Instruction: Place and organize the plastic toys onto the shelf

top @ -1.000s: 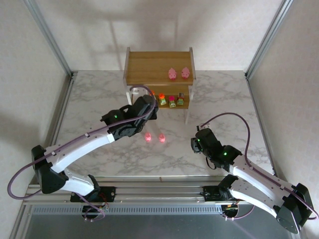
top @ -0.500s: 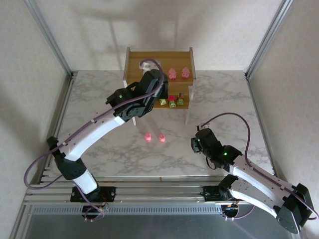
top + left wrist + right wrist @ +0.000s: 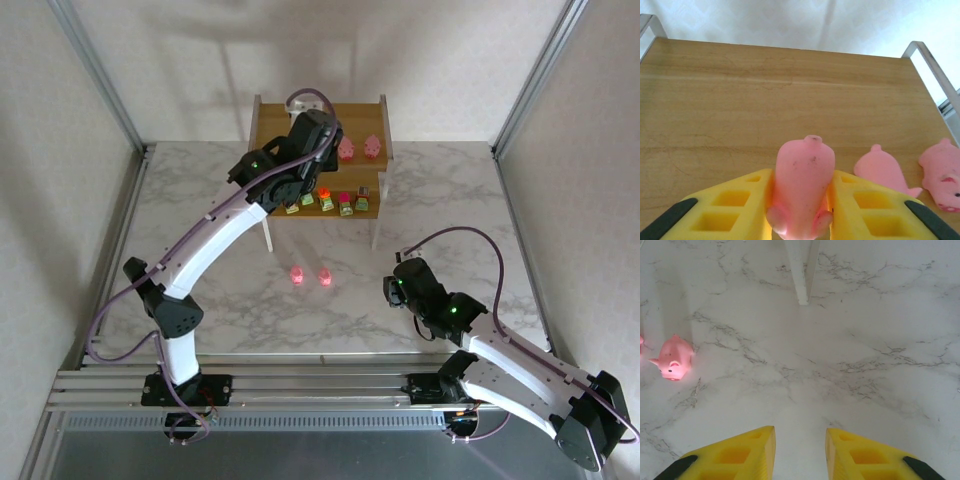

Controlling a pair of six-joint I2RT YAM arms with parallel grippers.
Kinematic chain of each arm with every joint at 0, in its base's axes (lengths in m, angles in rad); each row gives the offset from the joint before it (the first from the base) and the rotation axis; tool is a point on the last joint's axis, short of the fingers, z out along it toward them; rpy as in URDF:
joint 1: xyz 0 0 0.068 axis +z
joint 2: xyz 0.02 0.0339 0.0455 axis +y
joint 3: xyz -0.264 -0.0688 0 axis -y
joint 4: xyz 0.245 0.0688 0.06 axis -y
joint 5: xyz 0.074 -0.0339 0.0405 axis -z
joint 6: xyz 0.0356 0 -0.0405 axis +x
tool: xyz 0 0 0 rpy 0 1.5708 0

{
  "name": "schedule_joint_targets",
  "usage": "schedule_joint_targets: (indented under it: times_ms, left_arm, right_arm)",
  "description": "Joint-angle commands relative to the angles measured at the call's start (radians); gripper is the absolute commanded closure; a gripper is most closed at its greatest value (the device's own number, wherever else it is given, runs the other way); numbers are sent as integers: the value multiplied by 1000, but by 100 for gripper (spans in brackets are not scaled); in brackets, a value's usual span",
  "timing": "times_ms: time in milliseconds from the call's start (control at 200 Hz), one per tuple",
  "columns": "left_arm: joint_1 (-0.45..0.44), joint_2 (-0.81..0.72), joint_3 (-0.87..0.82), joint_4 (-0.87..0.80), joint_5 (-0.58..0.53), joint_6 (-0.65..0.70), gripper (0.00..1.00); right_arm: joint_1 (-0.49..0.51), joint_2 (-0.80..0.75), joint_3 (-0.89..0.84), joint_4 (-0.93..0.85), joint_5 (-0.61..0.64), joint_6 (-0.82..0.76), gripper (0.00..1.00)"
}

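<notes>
Left wrist view: the left gripper [image 3: 800, 181] has its yellow jaws clamped on a pink pig figure [image 3: 802, 172], low over the shelf [image 3: 740, 100]'s top tier. Whether it touches the wood cannot be told. The likely risk is that, let go tilted or too high, this rounded pig tips or rolls into the nearest shelved pig [image 3: 885, 169], close on its right, and jostles the farther shelved pig [image 3: 942, 172].

Top view: a row of blocky green-based toys [image 3: 326, 201] sits on the lower tier. A loose pig [image 3: 297, 274] and its neighbour pig [image 3: 324, 277] lie on the marble table [image 3: 450, 200]. The right gripper [image 3: 800, 437], jaws apart and empty, hovers over marble near a shelf leg [image 3: 801, 270]. Nothing blocks the bare wood to the left.
</notes>
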Motion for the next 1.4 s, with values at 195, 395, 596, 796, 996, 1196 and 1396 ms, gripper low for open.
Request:
schedule_joint_targets:
  times_ms: [195, 395, 596, 796, 996, 1196, 1396]
  left_arm:
    - [27, 24, 8, 14, 47, 15, 69]
    - [27, 41, 4, 20, 71, 0, 69]
    - [27, 42, -13, 29, 86, -16, 69]
    - [27, 45, -26, 32, 102, -28, 69]
    - [27, 42, -47, 46, 113, -38, 69]
    - [26, 39, -49, 57, 120, -42, 69]
    - [27, 41, -49, 56, 122, -41, 64]
  right_arm:
    - [-5, -11, -18, 12, 20, 12, 68]
    - [-5, -15, -20, 10, 20, 12, 68]
    - [-5, -21, -22, 10, 21, 12, 68]
    - [-5, -23, -22, 8, 20, 12, 68]
    - [-5, -25, -23, 9, 20, 12, 68]
    - [-4, -25, -23, 9, 20, 13, 68]
    - [-5, -27, -23, 9, 20, 13, 68]
